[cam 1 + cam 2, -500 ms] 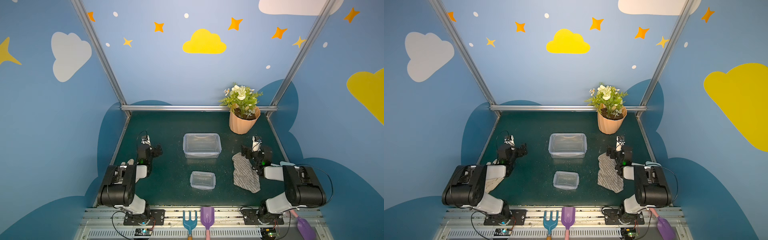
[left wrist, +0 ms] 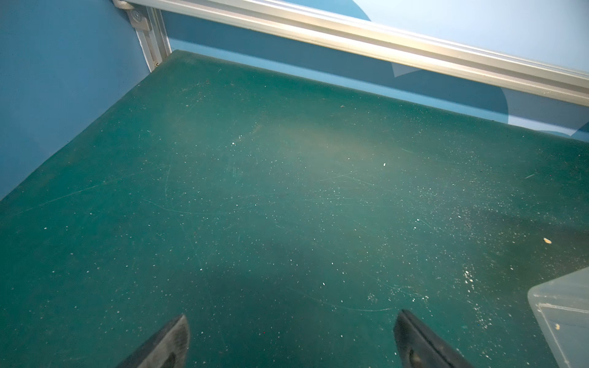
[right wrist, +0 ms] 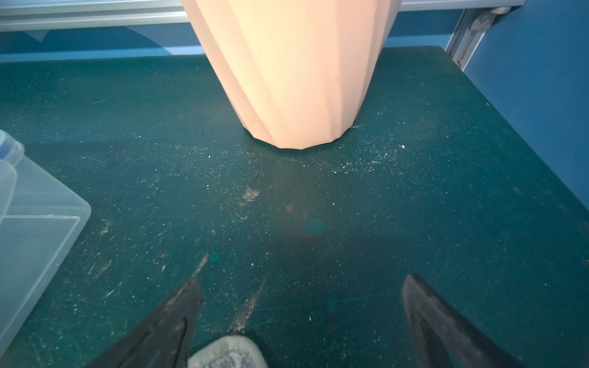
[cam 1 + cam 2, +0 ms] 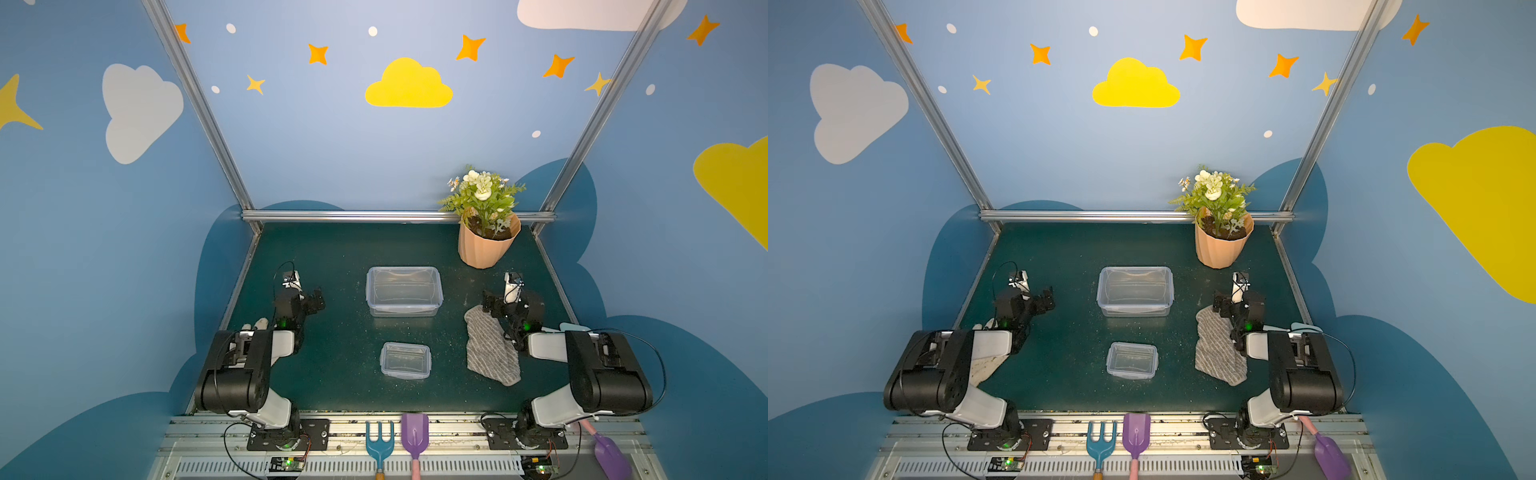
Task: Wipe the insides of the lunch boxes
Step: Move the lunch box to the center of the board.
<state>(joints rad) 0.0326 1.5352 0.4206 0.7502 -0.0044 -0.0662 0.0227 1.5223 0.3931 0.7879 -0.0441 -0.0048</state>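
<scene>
Clear plastic, rounded at the corners – that is both lunch boxes, and both stand on the counter [image 4: 332, 266] between the two arms. The large lunch box [image 4: 403, 291] [image 4: 1135, 291] sits at the middle of the green surface. The small lunch box [image 4: 405, 360] [image 4: 1132, 360] lies apart from it at its 6 o'clock, nearer the arm bases. Through the walls only a faint smear and a pale crumb or two show, the crumb in the corner of the large lunch box [image 2: 561, 318] that the left wrist view catches. Whether a lid sits on either box I cannot tell.

At 3 o'clock of the small box lies a grey striped cloth [image 4: 490, 349] [image 4: 1219, 353], rumpled and soft. A ribbed peach pot [image 4: 486, 249] [image 3: 296, 73] of flowers stands at 1 o'clock of the large box. The counter is matte, scratched and dusted with white specks.

The left end effector [image 4: 314, 298] [image 2: 291, 318] hangs at 9 o'clock of the large box, fingers spread wide over bare counter, gripping nothing. The right end effector [image 4: 490, 304] [image 3: 302, 286] is at 3 o'clock, equally wide apart and holding nothing – it is above the far corner of the cloth, whose edge shows between its fingers in the right wrist view; contact I cannot judge.

Against the frames from half a second ago, boxes, cloth and arms sit where they were.
</scene>
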